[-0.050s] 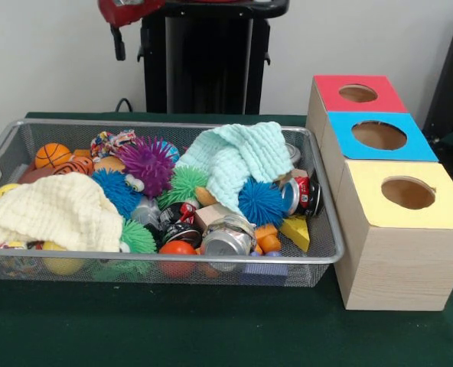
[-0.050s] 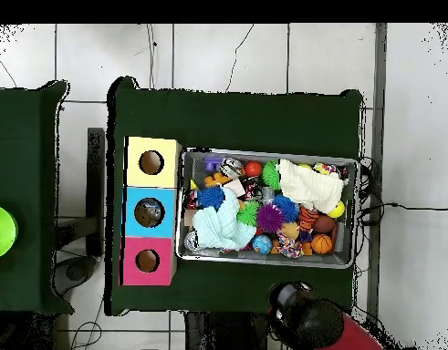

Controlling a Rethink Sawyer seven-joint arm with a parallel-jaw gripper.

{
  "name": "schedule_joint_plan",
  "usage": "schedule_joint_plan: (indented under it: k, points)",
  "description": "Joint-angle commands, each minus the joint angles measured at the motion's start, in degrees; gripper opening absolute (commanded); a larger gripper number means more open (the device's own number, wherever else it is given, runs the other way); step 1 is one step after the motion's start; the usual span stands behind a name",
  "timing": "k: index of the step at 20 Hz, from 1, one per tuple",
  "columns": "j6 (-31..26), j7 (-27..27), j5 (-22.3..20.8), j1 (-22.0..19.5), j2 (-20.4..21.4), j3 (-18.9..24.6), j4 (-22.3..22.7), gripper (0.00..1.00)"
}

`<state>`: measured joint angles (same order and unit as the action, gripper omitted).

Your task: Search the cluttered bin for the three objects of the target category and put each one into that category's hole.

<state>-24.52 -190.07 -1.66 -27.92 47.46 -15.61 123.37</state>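
— While the arm sits drawn back off the table, what fills the wire bin?
— Two cloths, cream then mint; two blue spiky balls, one purple; several cans.
— Beside it?
— Three box holes: yellow, blue, red.
— And the claw?
— Can't tell how it stands.

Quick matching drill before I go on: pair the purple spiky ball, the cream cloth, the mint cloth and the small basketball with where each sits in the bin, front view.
1 purple spiky ball
2 cream cloth
3 mint cloth
4 small basketball

a far left corner
b right of centre, toward the boxes
c near left
d middle, toward the far side

Pairs: 1-d, 2-c, 3-b, 4-a
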Motion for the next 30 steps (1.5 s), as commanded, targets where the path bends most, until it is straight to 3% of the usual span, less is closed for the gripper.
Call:
schedule_joint_plan:
  k: [1,7,17,26,30]
  points:
    - [8.39,8.67,-7.48,-1.48,-7.76,7.28,0.29,1.00]
    - [6.21,7.69,-8.72,-2.88,-7.94,9.23,-0.36,1.00]
    - [6.57,9.47,-13.64,-8.74,-8.75,11.16,-1.85,1.00]
    - [11.84,9.04,-20.13,-13.72,-15.25,12.11,-7.18,1.00]
    - [12.29,9.62,-22.81,-15.88,-16.30,13.11,-8.63,1.00]
